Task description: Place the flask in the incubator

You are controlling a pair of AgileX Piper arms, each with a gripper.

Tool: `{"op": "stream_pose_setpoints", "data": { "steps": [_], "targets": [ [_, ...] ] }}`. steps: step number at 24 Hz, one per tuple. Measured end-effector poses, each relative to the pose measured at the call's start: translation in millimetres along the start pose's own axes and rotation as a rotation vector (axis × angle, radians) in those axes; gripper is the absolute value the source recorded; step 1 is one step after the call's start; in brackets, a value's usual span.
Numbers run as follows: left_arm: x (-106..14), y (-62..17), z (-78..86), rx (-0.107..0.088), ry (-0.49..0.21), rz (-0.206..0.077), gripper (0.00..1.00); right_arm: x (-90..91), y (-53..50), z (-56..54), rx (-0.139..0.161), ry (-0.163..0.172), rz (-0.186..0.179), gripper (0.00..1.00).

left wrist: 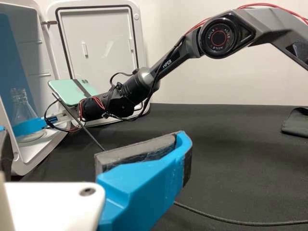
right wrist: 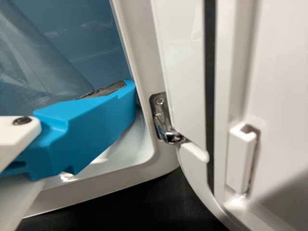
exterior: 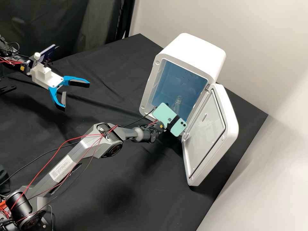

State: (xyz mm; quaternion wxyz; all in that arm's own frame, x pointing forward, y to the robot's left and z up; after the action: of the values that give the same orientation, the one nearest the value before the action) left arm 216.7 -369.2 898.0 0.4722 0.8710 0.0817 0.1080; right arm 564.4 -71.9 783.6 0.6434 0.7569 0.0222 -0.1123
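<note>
Left gripper (exterior: 75, 95): hangs above the counter (exterior: 128, 64) toward its left edge, well apart from the incubator; jaws spread wide, blue fingers (left wrist: 144, 178) pointing toward the open chamber.
Right arm (exterior: 96, 146): stretches from the counter's near left corner across the middle, its wrist at the incubator's mouth.
Phone (exterior: 169, 119): mint green, strapped on the right arm's wrist, just outside the chamber opening.
Right gripper (left wrist: 22, 127): inside the chamber, low down; jaws closed on the flask's lower body, one blue finger (right wrist: 82, 122) with its pad against the glass.
Flask (exterior: 178, 102): clear glass, upright, inside the incubator on the chamber floor, near the front opening.
Incubator (exterior: 192, 51): white box with a blue inner wall, standing near the counter's far right edge, opening facing the arms.
Door (exterior: 213, 134): swung fully open on its hinge (right wrist: 163, 120), reaching toward the counter's right corner.
</note>
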Motion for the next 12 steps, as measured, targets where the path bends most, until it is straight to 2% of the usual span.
{"op": "stream_pose_setpoints", "data": {
  "steps": [12],
  "targets": [
    [-0.2, 0.2, -0.9, 0.000, 0.004, 0.001, 1.00, -0.7, 1.9, -2.8, -0.003, 0.005, 0.003, 1.00]
  ]
}}
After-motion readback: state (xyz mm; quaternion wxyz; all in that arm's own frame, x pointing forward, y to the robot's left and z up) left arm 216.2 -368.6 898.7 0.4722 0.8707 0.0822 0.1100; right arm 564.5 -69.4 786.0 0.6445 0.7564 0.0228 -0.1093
